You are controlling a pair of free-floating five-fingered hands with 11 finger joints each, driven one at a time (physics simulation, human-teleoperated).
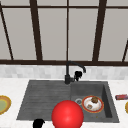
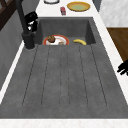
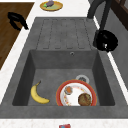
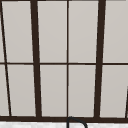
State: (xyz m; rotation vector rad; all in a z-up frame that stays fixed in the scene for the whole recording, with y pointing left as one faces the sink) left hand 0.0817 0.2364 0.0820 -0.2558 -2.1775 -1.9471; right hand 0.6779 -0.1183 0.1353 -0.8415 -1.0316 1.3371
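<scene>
My right hand [image 1: 78,74] is at the black faucet [image 1: 67,75], behind the basin, with its fingers just beside the faucet's side handle. It is seen again beside the faucet base in the left side view [image 2: 31,20] and the right side view [image 3: 106,41]. My left hand [image 1: 38,123] hovers off the front edge of the counter by the drainboard, fingers loosely bent, holding nothing. The side views place it just outside the counter edge [image 2: 123,68] [image 3: 17,21]. In the basin lie a red-rimmed plate [image 3: 75,98] with food scraps and a banana [image 3: 38,95].
A large red ball [image 1: 67,115] overlaps the sink's front edge in the front view. A yellow-green plate [image 1: 3,104] sits on the left counter, with a dark item on it [image 3: 50,3]. A small red packet [image 1: 121,97] lies on the right counter. A window runs behind the faucet.
</scene>
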